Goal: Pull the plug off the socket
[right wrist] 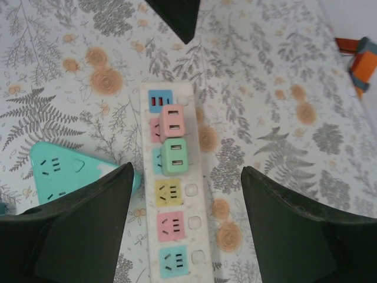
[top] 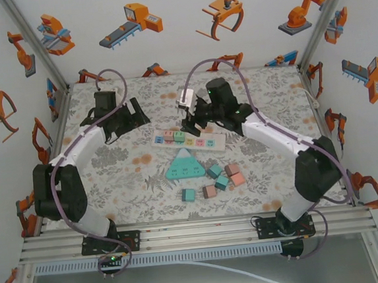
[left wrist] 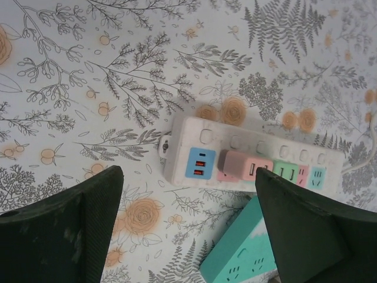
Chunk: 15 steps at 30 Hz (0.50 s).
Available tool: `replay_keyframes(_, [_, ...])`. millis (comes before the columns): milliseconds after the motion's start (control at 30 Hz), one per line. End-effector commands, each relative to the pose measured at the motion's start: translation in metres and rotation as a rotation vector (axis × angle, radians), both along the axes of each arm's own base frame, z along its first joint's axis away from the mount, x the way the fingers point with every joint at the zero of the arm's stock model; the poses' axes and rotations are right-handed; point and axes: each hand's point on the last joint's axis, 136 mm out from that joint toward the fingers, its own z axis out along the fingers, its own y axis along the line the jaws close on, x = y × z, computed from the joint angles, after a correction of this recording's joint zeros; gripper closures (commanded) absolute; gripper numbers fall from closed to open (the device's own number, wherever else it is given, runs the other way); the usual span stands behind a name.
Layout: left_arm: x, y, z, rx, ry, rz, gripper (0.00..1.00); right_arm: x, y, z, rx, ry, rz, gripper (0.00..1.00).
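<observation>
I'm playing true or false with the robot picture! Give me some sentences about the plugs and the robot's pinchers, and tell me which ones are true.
1. Two plugs sit in the power strip: a pink plug and a green plug. True.
2. The right gripper is squeezing the green plug. False: its jaws stand wide apart and grip nothing.
3. A turquoise triangle socket block lies beside the power strip. True.
4. The yellow socket has a plug in it. False: it is empty; the plugs sit further along the strip.
5. The left gripper holds a plug. False: it is open and holds nothing.
</observation>
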Motion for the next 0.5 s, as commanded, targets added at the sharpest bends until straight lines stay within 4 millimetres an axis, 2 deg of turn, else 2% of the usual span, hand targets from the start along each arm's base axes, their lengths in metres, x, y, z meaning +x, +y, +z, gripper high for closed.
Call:
replay_keyframes(0, [0.002,-0.01,-0.009,-0.035,0.064,-0.033,0.21,-0.003,0.013,-0.022,-0.058,0.073,0.055,0.33])
replay_keyframes(200, [0.003,-0.033,-0.032,-0.095,0.112,-0.15,0.24,0.016,0.029,-0.066,-0.129,0.139,0.038,0.34])
replay_keyframes(333, [0.001,-0.034,-0.049,-0.077,0.148,-0.158,0.3,0.029,0.033,-0.091,-0.166,0.124,-0.001,0.34])
replay_keyframes(467, [-0.001,-0.033,-0.064,-0.068,0.184,-0.158,0.33,0.03,0.038,-0.112,-0.186,0.144,0.019,0.38])
